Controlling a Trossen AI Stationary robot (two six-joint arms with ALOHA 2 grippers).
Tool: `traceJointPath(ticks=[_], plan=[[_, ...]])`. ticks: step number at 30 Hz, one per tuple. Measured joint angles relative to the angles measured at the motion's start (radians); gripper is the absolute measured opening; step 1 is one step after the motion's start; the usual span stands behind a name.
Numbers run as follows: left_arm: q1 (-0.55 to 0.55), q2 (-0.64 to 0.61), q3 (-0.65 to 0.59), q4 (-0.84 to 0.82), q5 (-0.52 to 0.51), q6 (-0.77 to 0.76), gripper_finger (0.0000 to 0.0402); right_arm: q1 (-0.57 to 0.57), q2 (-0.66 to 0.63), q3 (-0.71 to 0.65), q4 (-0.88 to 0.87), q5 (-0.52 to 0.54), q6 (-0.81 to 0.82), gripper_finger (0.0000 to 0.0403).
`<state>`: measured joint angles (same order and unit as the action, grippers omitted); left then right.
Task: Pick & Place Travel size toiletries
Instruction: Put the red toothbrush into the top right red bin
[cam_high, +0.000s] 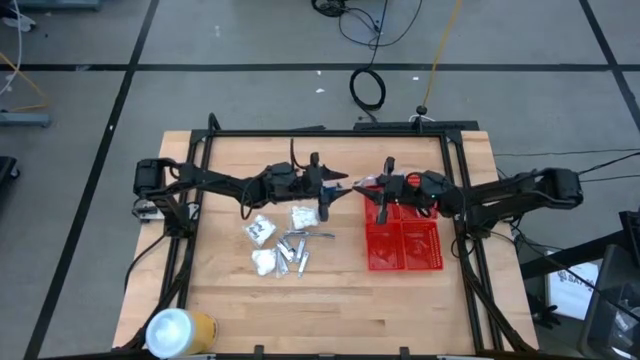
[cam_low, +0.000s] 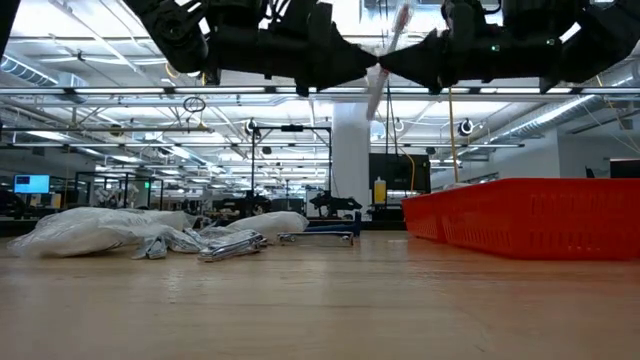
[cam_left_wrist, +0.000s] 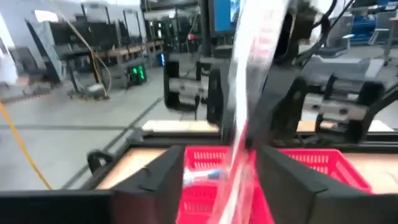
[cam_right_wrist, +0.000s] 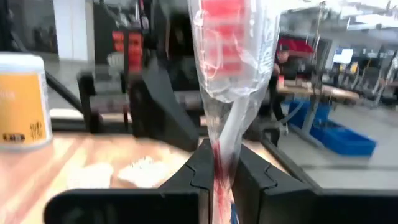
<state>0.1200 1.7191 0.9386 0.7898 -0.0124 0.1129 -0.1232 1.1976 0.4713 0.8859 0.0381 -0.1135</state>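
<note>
A toothbrush with a red and white handle, sealed in a clear wrapper (cam_right_wrist: 229, 74), hangs in the air between my two grippers, over the left rim of the red basket (cam_high: 405, 267). My right gripper (cam_right_wrist: 217, 177) is shut on it. My left gripper (cam_left_wrist: 221, 183) faces it from the table's left, open, one finger on either side of the wrapper (cam_left_wrist: 245, 124). Further toiletries lie in a heap on the table: white packets (cam_high: 262, 230) and silver-grey tubes (cam_high: 295, 250). My right gripper pinches the wrapped toothbrush between its two fingers (cam_right_wrist: 202, 168), on the narrow handle part of the wrapper (cam_right_wrist: 219, 152). The fingers come in about level from the table's right, across the toothbrush. It is lifted clear and stands tilted, its wide red end (cam_low: 400, 18) uppermost.
The red four-compartment basket (cam_low: 540, 215) stands right of centre, below the grippers. A large white-and-yellow tub (cam_high: 180, 330) stands at the table's near left corner. Bare wood lies between the heap and the near edge.
</note>
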Motion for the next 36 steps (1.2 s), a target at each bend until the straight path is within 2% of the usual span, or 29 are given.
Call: traceJointPath(ticks=[5,10,14,18,20,23,36], plan=[[0.000,0.001,0.000,-0.061,-0.075,0.033,0.0261,0.000,-0.162,0.006,-0.280,0.128,0.013,0.0020],[0.015,0.001,0.000,-0.175,-0.187,0.041,0.0283,0.000,-0.331,0.140,-0.800,0.265,0.128,0.0020],[0.031,0.000,0.000,-0.215,-0.200,0.015,0.0281,-0.010,-0.355,0.256,-1.216,0.302,0.294,0.0021],[0.038,0.000,0.000,-0.220,-0.200,-0.019,0.0271,-0.032,-0.335,0.275,-1.464,0.340,0.404,0.0021],[0.038,0.000,0.000,-0.222,-0.200,-0.019,0.0267,-0.040,-0.320,0.275,-1.549,0.381,0.464,0.0021],[0.038,0.000,0.000,-0.228,-0.199,-0.016,0.0261,-0.048,-0.305,0.275,-1.633,0.383,0.534,0.0021],[0.038,0.000,0.000,-0.305,-0.199,-0.017,0.0253,-0.047,-0.282,0.275,-1.814,0.377,0.691,0.0022]])
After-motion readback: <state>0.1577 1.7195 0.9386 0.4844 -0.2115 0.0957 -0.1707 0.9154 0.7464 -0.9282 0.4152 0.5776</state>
